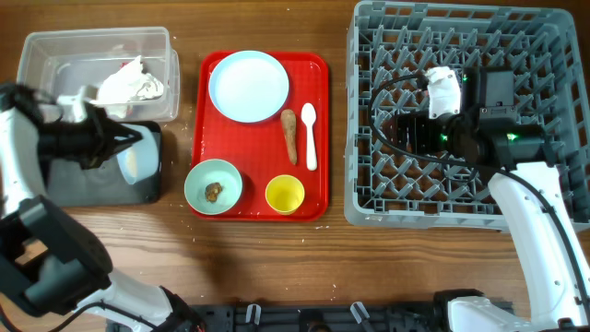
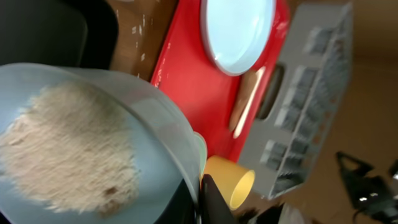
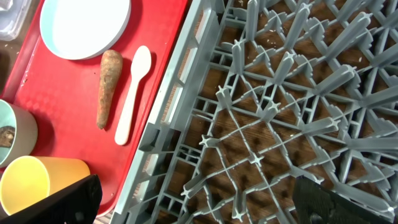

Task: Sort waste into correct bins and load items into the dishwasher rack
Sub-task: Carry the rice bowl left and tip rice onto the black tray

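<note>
While your left gripper (image 1: 116,143) clamps the pale blue bowl (image 2: 158,118) of rice (image 2: 68,149) over the black tray (image 1: 78,183), frame left, your right gripper (image 3: 199,205) sits spread wide. Empty — above the rack (image 1: 544,55).

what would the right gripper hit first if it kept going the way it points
Probably the pegs of the grey rack: the open right gripper points down into it, near the wall. Depth is unclear.

Red tray (image 1: 263,152), yellow cup (image 1: 285,194), grey rack (image 1: 461,14), pale blue bowl (image 2: 152,149).
</note>
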